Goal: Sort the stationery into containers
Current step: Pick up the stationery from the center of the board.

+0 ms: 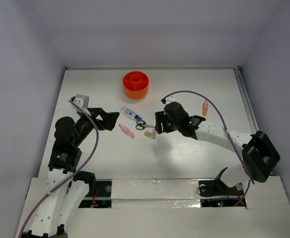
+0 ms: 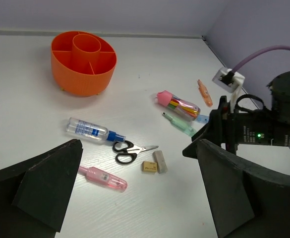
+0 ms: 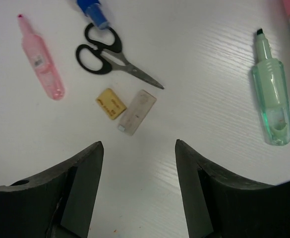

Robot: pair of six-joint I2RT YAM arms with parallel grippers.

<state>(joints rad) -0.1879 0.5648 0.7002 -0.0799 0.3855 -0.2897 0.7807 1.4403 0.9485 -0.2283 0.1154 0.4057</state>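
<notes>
The round orange tub (image 1: 135,84) with inner dividers stands at the back middle; it also shows in the left wrist view (image 2: 83,62). In front of it lie a blue-and-white tube (image 1: 131,114), black-handled scissors (image 1: 143,124), a pink highlighter (image 1: 127,131) and two small erasers, yellow (image 3: 110,103) and grey (image 3: 137,111). A green highlighter (image 3: 272,99) lies under my right arm. An orange-pink piece (image 1: 205,107) lies far right. My left gripper (image 1: 113,119) is open and empty, left of the pink highlighter. My right gripper (image 3: 139,144) is open and empty, just right of the erasers.
A clear tube with a pink cap and coloured pieces inside (image 2: 179,104) lies beside the green highlighter (image 2: 179,124). White walls close in the table on three sides. My right arm (image 1: 209,131) stretches across the right half of the table.
</notes>
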